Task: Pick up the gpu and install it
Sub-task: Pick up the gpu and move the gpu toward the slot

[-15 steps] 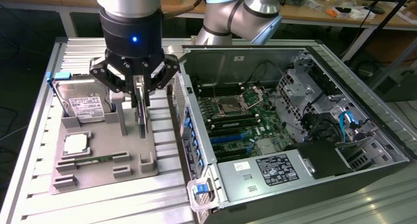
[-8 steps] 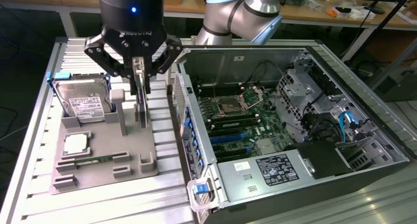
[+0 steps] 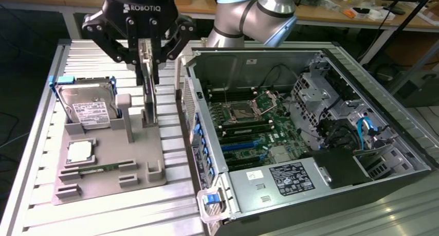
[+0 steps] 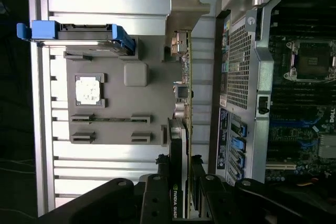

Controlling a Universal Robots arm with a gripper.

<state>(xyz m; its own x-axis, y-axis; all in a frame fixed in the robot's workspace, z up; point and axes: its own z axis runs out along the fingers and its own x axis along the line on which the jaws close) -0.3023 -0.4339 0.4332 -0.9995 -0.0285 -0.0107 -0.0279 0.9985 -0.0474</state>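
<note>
The gpu [image 3: 148,105] stands on edge in a slot of the grey holder [image 3: 137,161], a thin dark card with its metal bracket at the far end. My gripper [image 3: 147,74] comes down from above and is shut on the card's upper edge, one finger on each face. In the wrist view the gpu [image 4: 185,93] runs edge-on away from my gripper [image 4: 180,169], its black cooler face with a printed logo held between the fingers [image 4: 161,174]. Its lower edge still sits at the holder.
On the holder [image 4: 142,103] also rest a hard drive [image 3: 86,105] in a blue frame, a processor chip [image 3: 79,151] and a green memory stick [image 3: 103,168]. The open computer case [image 3: 274,66] lies close on the exterior view's right, its motherboard [image 3: 243,143] exposed.
</note>
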